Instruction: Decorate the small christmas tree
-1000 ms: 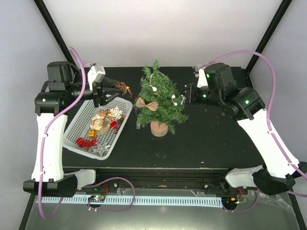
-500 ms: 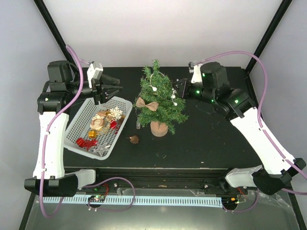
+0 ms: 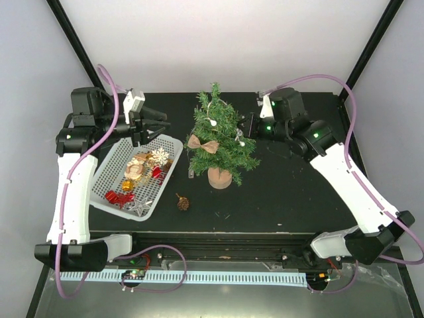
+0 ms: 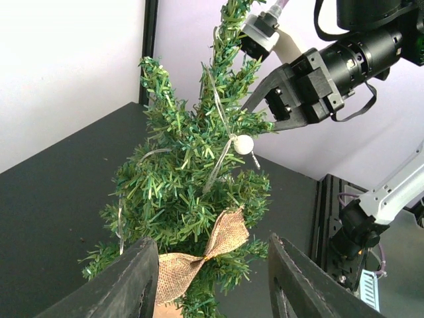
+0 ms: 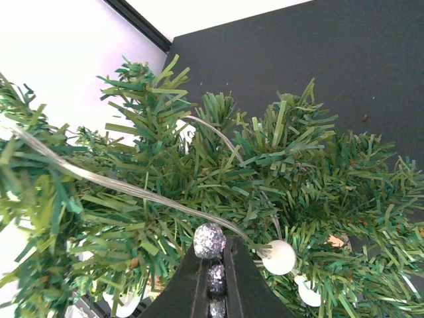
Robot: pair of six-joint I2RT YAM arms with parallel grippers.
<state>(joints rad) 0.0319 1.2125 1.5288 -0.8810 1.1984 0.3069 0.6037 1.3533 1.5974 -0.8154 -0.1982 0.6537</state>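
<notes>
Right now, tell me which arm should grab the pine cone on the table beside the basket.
Left. The left claw is open and empty by the basket, on the same side of the tree as the pine cone. The right claw is shut on a silver bead strand in the tree.

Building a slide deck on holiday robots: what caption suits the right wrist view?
Right end effector pinches a silver bead strand among the small christmas tree branches.

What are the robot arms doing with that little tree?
They are decorating the tree. The right gripper is shut on a string of silver beads, pressed in among the branches. The left gripper is open and empty, by the basket of ornaments, pointing at the tree. A pine cone lies on the table beside the basket.
</notes>
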